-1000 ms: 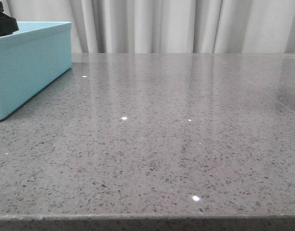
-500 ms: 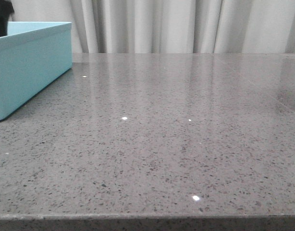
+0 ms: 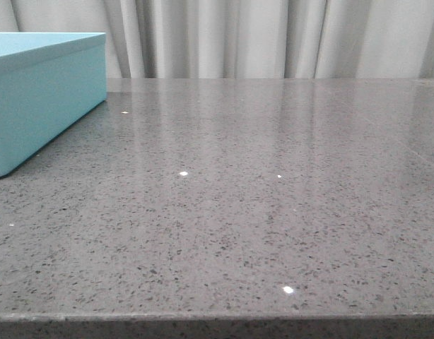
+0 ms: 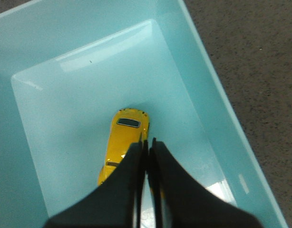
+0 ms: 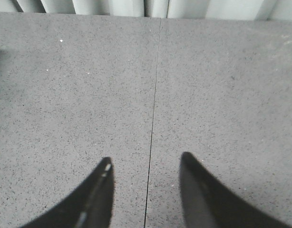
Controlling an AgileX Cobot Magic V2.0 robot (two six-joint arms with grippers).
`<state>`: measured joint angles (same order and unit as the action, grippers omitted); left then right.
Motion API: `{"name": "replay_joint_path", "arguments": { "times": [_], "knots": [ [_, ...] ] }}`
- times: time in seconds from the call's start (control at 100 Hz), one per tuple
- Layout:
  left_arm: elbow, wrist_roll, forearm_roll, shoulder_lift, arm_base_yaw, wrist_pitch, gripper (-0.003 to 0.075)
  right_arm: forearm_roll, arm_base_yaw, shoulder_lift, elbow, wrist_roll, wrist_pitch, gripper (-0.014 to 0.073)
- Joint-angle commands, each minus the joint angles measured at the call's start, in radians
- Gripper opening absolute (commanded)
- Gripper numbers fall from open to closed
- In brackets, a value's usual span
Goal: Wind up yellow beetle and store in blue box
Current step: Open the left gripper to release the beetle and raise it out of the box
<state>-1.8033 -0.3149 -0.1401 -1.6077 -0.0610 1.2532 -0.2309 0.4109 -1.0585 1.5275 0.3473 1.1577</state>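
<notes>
1. I see the small glossy yellow toy Beetle car (image 4: 123, 142) lying on the floor of the large light turquoise-blue rectangular box (image 4: 65, 57), wheels down.
2. My left gripper (image 4: 147, 142) hangs above the car, fingers pressed together and empty (nothing between them).
3. My right gripper (image 5: 145, 164) is half open over the speckled grey stone table (image 5: 208, 85).

Only the blue box (image 3: 47, 99) at the table's (image 3: 259, 212) left interrupts passage across it.

Grey speckled table (image 3: 259, 212) bears the blue box (image 3: 40, 99).
</notes>
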Motion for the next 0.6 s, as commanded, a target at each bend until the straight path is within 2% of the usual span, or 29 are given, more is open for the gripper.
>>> {"name": "replay_joint_path", "arguments": {
  "times": [0.0, 0.14, 0.3, 0.59],
  "knots": [
    [0.0, 0.01, -0.042, 0.088, 0.001, 0.015, -0.0019, -0.023, -0.001, 0.047, 0.024, -0.039, -0.042, 0.0206],
    [0.072, 0.01, -0.079, 0.167, 0.001, 0.012, -0.0019, -0.023, -0.001, 0.124, -0.016, -0.055, -0.037, 0.0072],
    [0.201, 0.01, -0.079, 0.291, 0.001, -0.016, -0.0019, -0.023, -0.001, 0.264, -0.162, -0.055, -0.073, -0.0069],
    [0.493, 0.01, -0.085, 0.567, 0.001, -0.168, -0.0019, -0.022, -0.001, 0.519, -0.459, -0.055, -0.225, -0.0068]
  ]
}}
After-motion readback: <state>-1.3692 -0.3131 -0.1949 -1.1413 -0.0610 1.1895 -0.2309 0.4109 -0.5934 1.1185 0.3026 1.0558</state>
